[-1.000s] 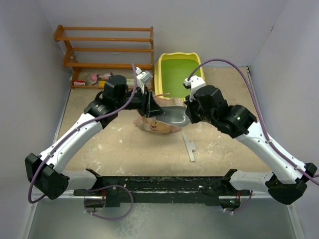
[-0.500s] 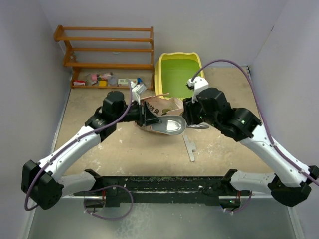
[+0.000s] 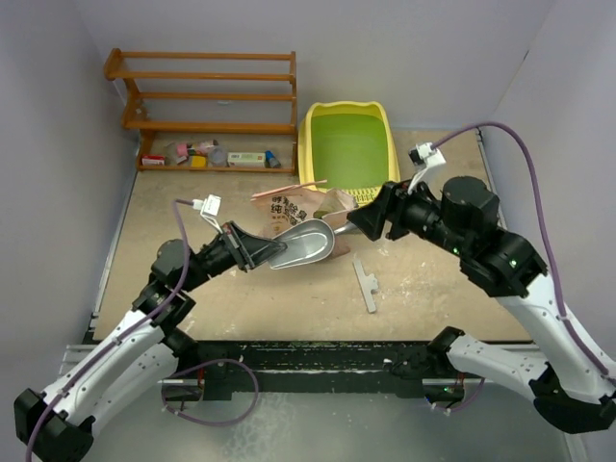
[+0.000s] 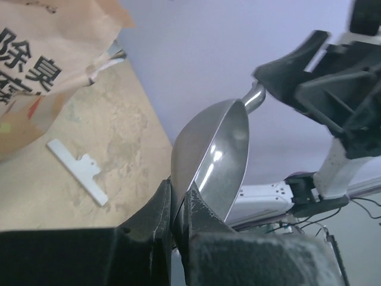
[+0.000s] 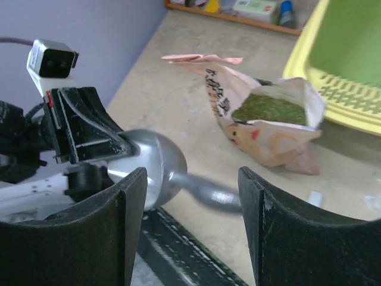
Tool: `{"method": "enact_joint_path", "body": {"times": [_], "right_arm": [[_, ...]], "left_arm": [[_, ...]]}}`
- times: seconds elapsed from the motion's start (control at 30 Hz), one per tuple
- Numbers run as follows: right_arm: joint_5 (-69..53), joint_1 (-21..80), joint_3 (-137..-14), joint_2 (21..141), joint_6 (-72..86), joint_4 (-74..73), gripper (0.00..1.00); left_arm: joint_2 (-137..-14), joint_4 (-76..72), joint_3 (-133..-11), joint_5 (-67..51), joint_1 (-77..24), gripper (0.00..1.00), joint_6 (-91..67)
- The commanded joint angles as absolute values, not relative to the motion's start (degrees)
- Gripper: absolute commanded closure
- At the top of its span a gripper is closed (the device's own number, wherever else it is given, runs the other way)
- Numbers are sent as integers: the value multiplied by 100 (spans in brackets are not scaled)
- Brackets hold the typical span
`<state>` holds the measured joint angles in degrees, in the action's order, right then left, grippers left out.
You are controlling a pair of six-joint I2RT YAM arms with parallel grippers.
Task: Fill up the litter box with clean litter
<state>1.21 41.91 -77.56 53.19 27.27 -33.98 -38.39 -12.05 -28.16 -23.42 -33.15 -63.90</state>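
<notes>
Left tool (image 4: 177,201) is clamped tight on the rim of the grey metal scoop (image 3: 306,245), fingers pinched together w/ the thin bowl wall between them. The scoop's held up off the sandy-beige worktop (image 3: 414,289), roughly mid-worktop. Right tool (image 5: 191,177) is opposite, fingers spread wide apart, and the scoop's handle runs into the gap between them. It's blurred in the wrist view, so can't tell if either finger touches it. Just behind the scoop, toward the far edge, the crinkled pink-tan printed bag (image 3: 294,207) lies on the worktop w/ its mouth open. Inside the mouth there's a loose gritty mass of litter (image 5: 275,109), which reads greenish in the right wrist view. The big rectangular yellow plastic litter box (image 3: 346,149) w/ green basin sits at the far edge, right of centre, its slotted lip just beside the bag. A flat white clip (image 3: 366,286) lies near the scoop, on the near-edge side. Wooden shelf rack (image 3: 207,96) is at the far left corner, small items on its bottom shelf.
</notes>
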Motion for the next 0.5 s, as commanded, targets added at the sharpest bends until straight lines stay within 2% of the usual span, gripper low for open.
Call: {"method": "enact_joint_path", "body": {"times": [0.0,0.27,0.4,0.47], "right_arm": [[-2036,3517,-7447,5622,3624,-2267,36],[-2573,3331,-7578,5795,3716,-2209,38],[-3003,3331,-7367,5792,3913,-1887,45],[-3190,3324,-7263,5784,3988,-1805,51]], "left_arm": [[-3399,-2008,-2882,-1990,-3331,100,-6891],[-3258,-1634,-3082,-2046,-3331,100,-6757],[-3268,-1719,-2968,-1967,-3329,100,-6783],[-3307,-1899,-2876,-1914,-3326,100,-6877]]}}
